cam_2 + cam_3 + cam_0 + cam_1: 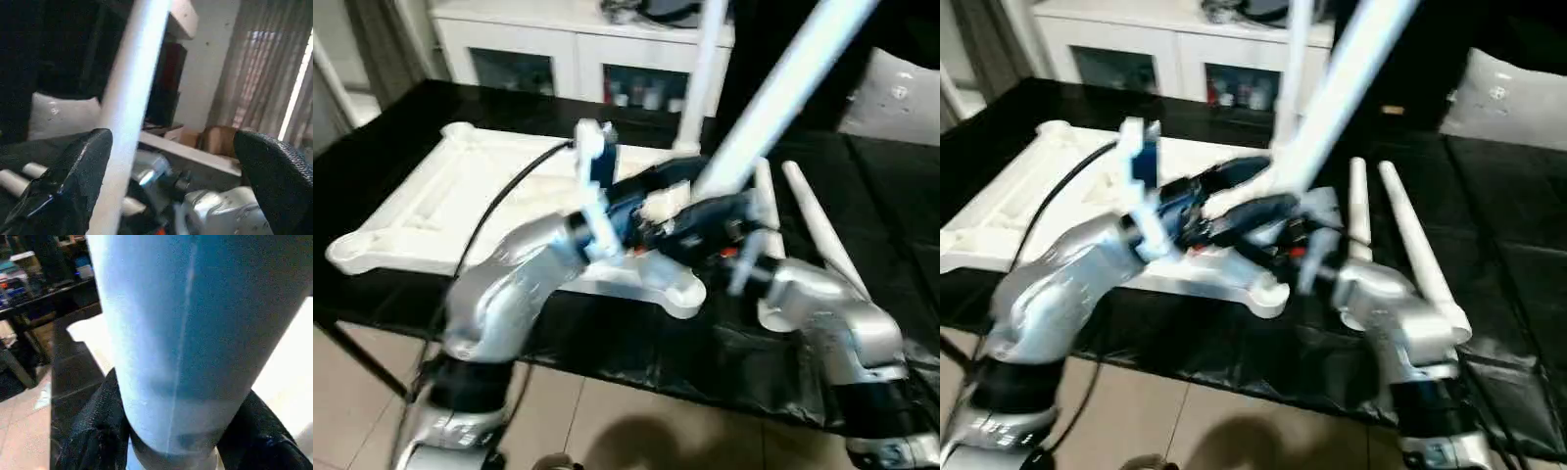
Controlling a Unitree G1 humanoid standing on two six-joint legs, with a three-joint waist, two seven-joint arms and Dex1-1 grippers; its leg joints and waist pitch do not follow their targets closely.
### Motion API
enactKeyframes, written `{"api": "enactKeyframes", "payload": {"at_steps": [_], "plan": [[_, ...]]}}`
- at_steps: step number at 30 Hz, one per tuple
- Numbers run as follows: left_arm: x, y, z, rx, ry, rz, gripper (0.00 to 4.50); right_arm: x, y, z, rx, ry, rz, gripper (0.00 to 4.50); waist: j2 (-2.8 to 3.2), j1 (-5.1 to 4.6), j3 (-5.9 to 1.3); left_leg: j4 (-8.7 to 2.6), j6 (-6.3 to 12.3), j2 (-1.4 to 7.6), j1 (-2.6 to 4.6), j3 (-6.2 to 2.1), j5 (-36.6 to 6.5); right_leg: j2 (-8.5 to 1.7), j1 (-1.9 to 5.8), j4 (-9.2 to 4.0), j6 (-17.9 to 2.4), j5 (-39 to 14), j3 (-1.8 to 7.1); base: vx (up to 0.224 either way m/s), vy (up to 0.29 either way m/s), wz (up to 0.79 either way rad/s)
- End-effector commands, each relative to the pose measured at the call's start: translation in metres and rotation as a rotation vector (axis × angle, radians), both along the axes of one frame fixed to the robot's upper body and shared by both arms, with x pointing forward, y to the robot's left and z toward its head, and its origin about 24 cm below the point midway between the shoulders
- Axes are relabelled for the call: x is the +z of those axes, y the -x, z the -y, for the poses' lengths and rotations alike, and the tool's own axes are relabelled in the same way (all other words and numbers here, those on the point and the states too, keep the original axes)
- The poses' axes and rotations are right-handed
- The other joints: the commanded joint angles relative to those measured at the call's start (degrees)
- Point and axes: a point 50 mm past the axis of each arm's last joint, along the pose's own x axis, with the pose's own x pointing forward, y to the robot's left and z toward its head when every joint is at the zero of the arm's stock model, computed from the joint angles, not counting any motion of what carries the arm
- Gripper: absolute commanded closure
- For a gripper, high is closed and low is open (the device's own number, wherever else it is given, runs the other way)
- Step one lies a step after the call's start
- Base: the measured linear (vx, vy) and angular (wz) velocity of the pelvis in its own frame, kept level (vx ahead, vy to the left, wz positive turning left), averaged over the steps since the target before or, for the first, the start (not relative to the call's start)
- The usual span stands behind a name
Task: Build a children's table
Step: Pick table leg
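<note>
While tilted, leg between right end effector fingers

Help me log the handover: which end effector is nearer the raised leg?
Right. The right end effector is clamped around the raised leg near its base; the left end effector stands open beside it, one finger close.

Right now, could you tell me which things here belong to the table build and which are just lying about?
Belongs to the job:
- upturned table top
- leg standing in a far socket
- tilted leg in the right tool
- two loose legs

Lying about:
- glass-door cabinet
- cushion
</note>
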Motion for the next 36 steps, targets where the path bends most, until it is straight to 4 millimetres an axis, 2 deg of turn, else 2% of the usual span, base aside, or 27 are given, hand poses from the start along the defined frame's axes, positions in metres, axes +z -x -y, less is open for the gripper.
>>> {"api": "enactKeyframes", "payload": {"at_steps": [1, 5, 8, 11, 12, 13, 16, 17, 18, 19, 22, 23, 30, 31, 32, 33, 34, 35, 36], "plan": [[-0.003, -0.001, -0.009, 0.077, -0.025, 0.003, 0.00, 0.004, 0.002, 0.002, -0.043, 0.014, 0.028, 2.61, -0.05, -0.29, -3.93, -3.83, -0.30, 2.34, 0.57, -0.70, -10.19, -4.31, 2.97, -4.55, -6.25, -16.23, 2.78, 0.000, 0.000, 0.00], [-0.031, -0.015, -0.043, 0.419, -0.215, -0.087, 0.00, -0.003, 0.001, 0.007, -0.256, 0.063, 0.065, 2.61, -0.05, -0.93, -3.87, -4.13, -1.79, 2.19, 0.56, -0.88, -12.01, -4.20, 2.89, -4.74, -4.62, -18.06, 2.70, 0.000, 0.000, 0.00], [-0.047, -0.017, -0.057, 0.542, -0.359, -0.071, 0.00, -0.005, 0.000, 0.010, -0.361, 0.070, 0.064, 2.61, 0.06, -1.46, -3.78, -4.36, -1.89, 2.06, 0.68, -1.09, -12.97, -4.03, 2.69, -5.22, -2.56, -20.66, 2.70, 0.000, 0.000, 0.00], [-0.060, -0.019, -0.073, 0.735, -0.408, -0.071, 0.00, -0.005, 0.005, 0.015, -0.465, 0.036, 0.046, 2.61, 0.56, -1.77, -3.93, -4.41, -2.21, 2.22, 0.77, -1.17, -13.62, -4.01, 2.56, -4.94, -2.84, -18.53, 2.75, 0.000, 0.000, 0.00], [-0.062, -0.020, -0.078, 0.789, -0.395, -0.097, 0.00, -0.004, 0.007, 0.015, -0.477, 0.041, 0.056, 2.61, 0.50, -1.80, -3.86, -4.44, -2.17, 2.28, 0.77, -1.18, -13.82, -3.99, 2.54, -5.02, -3.06, -17.99, 2.75, 0.000, 0.000, 0.00], [-0.063, -0.020, -0.082, 0.833, -0.373, -0.113, 0.00, -0.003, 0.009, 0.015, -0.482, 0.046, 0.061, 2.61, 0.57, -1.88, -3.98, -4.32, -2.21, 2.29, 0.75, -1.12, -13.66, -4.02, 2.63, -4.74, -4.29, -15.38, 2.78, 0.000, 0.000, 0.00], [-0.066, -0.018, -0.092, 0.957, -0.334, -0.136, 0.00, -0.001, 0.011, 0.013, -0.510, 0.064, 0.077, 2.61, 0.76, -2.05, -3.76, -4.29, -2.01, 2.13, 0.64, -1.03, -14.51, -3.93, 2.61, -4.93, -4.69, -15.99, 2.79, 0.000, 0.000, 0.00], [-0.066, -0.018, -0.092, 0.957, -0.334, -0.136, 0.00, -0.001, 0.011, 0.013, -0.510, 0.064, 0.077, 2.61, 0.52, -2.11, -3.71, -4.26, -1.85, 1.99, 0.62, -0.99, -14.93, -3.96, 2.63, -5.08, -4.21, -17.36, 2.79, 0.000, 0.000, 0.00], [-0.069, -0.017, -0.094, 0.983, -0.339, -0.151, 0.00, -0.001, 0.011, 0.014, -0.527, 0.070, 0.081, 2.61, 0.54, -2.09, -3.73, -4.27, -1.82, 1.95, 0.70, -1.00, -15.19, -3.99, 2.59, -5.15, -3.92, -18.33, 2.79, 0.000, 0.000, 0.00], [-0.078, -0.016, -0.096, 1.019, -0.364, -0.169, 0.00, -0.006, 0.010, 0.018, -0.579, 0.102, 0.064, 2.61, 0.88, -2.17, -3.61, -4.31, -1.84, 1.95, 0.80, -1.06, -16.03, -3.96, 2.33, -5.43, -3.21, -20.48, 2.76, 0.000, 0.000, 0.00], [-0.085, -0.015, -0.093, 1.044, -0.381, -0.172, 0.00, -0.011, 0.010, 0.023, -0.610, 0.103, 0.023, 2.61, 0.58, -2.30, -3.61, -4.38, -1.74, 1.97, 0.75, -1.12, -16.39, -3.87, 2.24, -5.66, -2.19, -21.45, 2.78, 0.000, 0.000, 0.00], [-0.085, -0.014, -0.092, 1.043, -0.375, -0.179, 0.00, -0.011, 0.010, 0.022, -0.599, 0.108, 0.022, 2.61, 0.67, -2.19, -3.70, -4.34, -1.84, 2.03, 0.88, -1.14, -16.69, -3.92, 2.18, -5.64, -1.98, -21.46, 2.78, 0.000, 0.000, 0.00], [-0.089, -0.015, -0.096, 1.069, -0.375, -0.177, 0.00, -0.009, 0.015, 0.016, -0.549, 0.133, 0.033, 2.61, 0.67, -2.60, -3.68, -4.33, -1.43, 1.90, 0.61, -1.17, -16.36, -3.87, 2.35, -5.57, -2.32, -19.88, 2.75, 0.000, 0.000, 0.00], [-0.088, -0.016, -0.096, 1.072, -0.370, -0.174, 0.00, -0.008, 0.016, 0.014, -0.524, 0.145, 0.043, 2.61, 1.15, -2.88, -3.67, -4.32, -1.57, 1.92, 0.66, -1.20, -16.62, -3.76, 2.30, -5.64, -2.49, -19.36, 2.74, 0.000, 0.000, 0.00], [-0.086, -0.016, -0.095, 1.081, -0.361, -0.166, 0.00, -0.007, 0.017, 0.012, -0.521, 0.153, 0.057, 2.61, 0.96, -2.92, -3.73, -4.33, -1.55, 1.94, 0.61, -1.24, -16.46, -3.80, 2.42, -5.56, -2.59, -18.96, 2.72, 0.000, 0.000, 0.00], [-0.085, -0.016, -0.093, 1.086, -0.349, -0.156, 0.00, -0.009, 0.016, 0.012, -0.532, 0.174, 0.068, 2.61, 0.44, -3.15, -3.66, -4.35, -1.45, 1.99, 0.49, -1.17, -16.39, -3.79, 2.43, -5.59, -2.93, -18.84, 2.72, 0.000, 0.000, 0.00], [-0.084, -0.016, -0.092, 1.085, -0.343, -0.152, 0.00, -0.010, 0.016, 0.012, -0.541, 0.188, 0.069, 2.61, 0.68, -3.13, -3.62, -4.31, -1.43, 1.95, 0.58, -1.17, -16.64, -3.90, 2.35, -5.59, -3.14, -19.76, 2.74, 0.000, 0.000, 0.00], [-0.082, -0.016, -0.090, 1.084, -0.342, -0.133, 0.00, -0.013, 0.014, 0.012, -0.545, 0.214, 0.088, 2.61, 0.03, -3.19, -3.62, -4.26, -1.29, 1.97, 0.53, -1.05, -16.58, -3.93, 2.34, -5.72, -2.95, -20.38, 2.74, 0.000, 0.000, 0.00], [-0.082, -0.015, -0.090, 1.080, -0.345, -0.125, 0.00, -0.013, 0.014, 0.012, -0.544, 0.214, 0.086, 2.61, 0.13, -3.06, -3.59, -4.25, -1.24, 1.95, 0.57, -1.10, -16.57, -4.06, 2.32, -5.66, -2.94, -21.08, 2.77, 0.000, 0.000, 0.00]]}}
